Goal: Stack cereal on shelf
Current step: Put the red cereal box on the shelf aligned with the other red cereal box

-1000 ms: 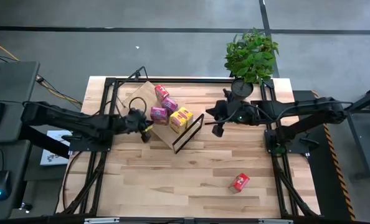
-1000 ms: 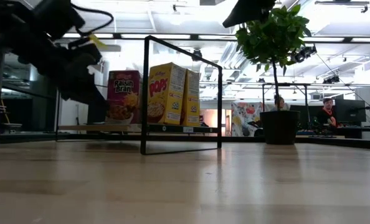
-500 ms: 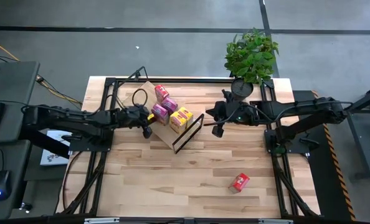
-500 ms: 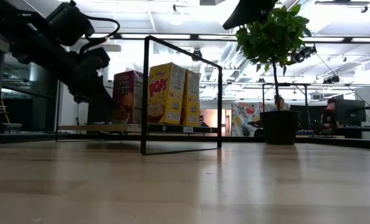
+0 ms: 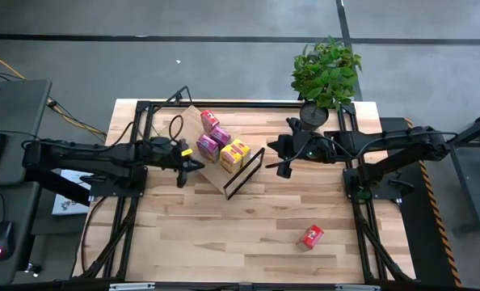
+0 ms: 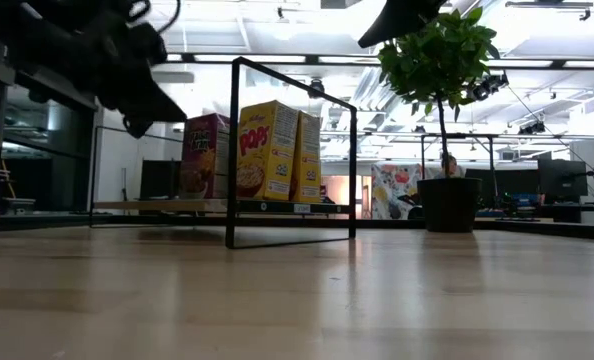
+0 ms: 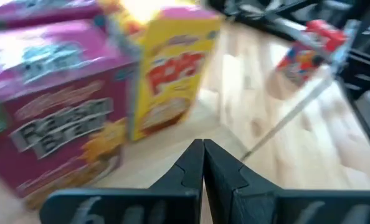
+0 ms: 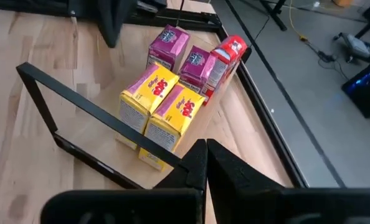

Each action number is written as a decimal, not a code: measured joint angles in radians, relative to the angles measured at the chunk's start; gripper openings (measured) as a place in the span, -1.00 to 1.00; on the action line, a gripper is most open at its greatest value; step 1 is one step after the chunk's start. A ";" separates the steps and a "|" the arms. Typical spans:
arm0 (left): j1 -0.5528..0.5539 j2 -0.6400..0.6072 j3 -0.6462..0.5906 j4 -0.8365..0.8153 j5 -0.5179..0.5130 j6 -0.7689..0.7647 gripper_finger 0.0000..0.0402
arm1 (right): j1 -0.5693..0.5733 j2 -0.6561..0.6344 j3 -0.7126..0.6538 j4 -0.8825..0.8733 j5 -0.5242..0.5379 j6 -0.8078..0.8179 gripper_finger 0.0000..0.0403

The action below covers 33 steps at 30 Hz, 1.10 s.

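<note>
1. Your left gripper (image 5: 185, 166) sat left of centre in the overhead frame, just beside the shelf's near-left edge, and in its wrist view the two fingers (image 7: 203, 163) were pressed together with nothing between them.
2. The shelf (image 5: 193, 121) lay angled in the upper middle of the overhead frame, its black wire frame (image 5: 246, 173) at the lower-right end.
3. Five boxes stood on that board. Overhead you had a red box (image 5: 208, 120) at the top, a pink-purple box (image 5: 221, 135) just below it, another pink-purple box (image 5: 208, 148) nearest your left gripper, and the two yellow boxes (image 5: 235, 153) side by side toward the wire frame.
4. From table height, the yellow boxes (image 6: 269, 150) stood upright behind the frame (image 6: 233, 150), with a pink-purple box (image 6: 205, 155) touching them on the left; your left arm (image 6: 97, 60) hung in the upper left of that frame, above the board.
5. The sixth box, a red one (image 5: 310, 237), lay alone on the tabletop (image 5: 248, 242) in the lower right of the overhead frame, well apart from the shelf.
6. Your right gripper (image 5: 284, 166) waited right of the wire frame, near the potted plant (image 5: 326, 73); its wrist view showed the fingers (image 8: 200, 165) closed together, empty, with the boxes beyond.
</note>
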 joint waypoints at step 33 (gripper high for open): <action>-0.167 -0.071 0.000 0.232 -0.188 -0.118 -1.00 | 0.342 -0.068 0.002 -0.416 -0.473 0.235 0.60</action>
